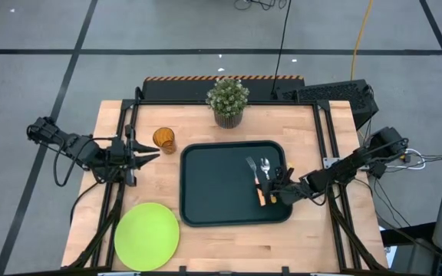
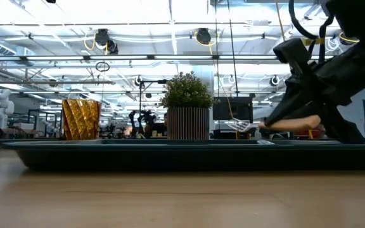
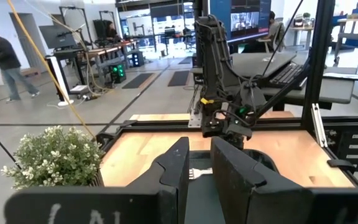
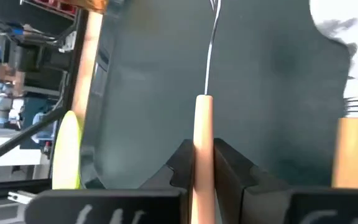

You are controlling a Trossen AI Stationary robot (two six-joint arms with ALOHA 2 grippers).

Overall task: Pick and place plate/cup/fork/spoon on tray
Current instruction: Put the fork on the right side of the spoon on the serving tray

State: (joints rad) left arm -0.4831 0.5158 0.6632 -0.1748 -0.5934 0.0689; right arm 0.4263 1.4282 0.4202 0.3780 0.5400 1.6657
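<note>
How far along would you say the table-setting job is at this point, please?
Done: the spoon lies on the tray. In hand: the right end effector grips the fork over the tray. Left: the cup and plate, both on the table.

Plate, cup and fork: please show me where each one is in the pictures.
plate [image 1: 146,237], high view, middle of its green face.
cup [image 1: 163,139], high view, its open top.
fork [image 1: 252,170], high view, the metal neck below the prongs.
</note>
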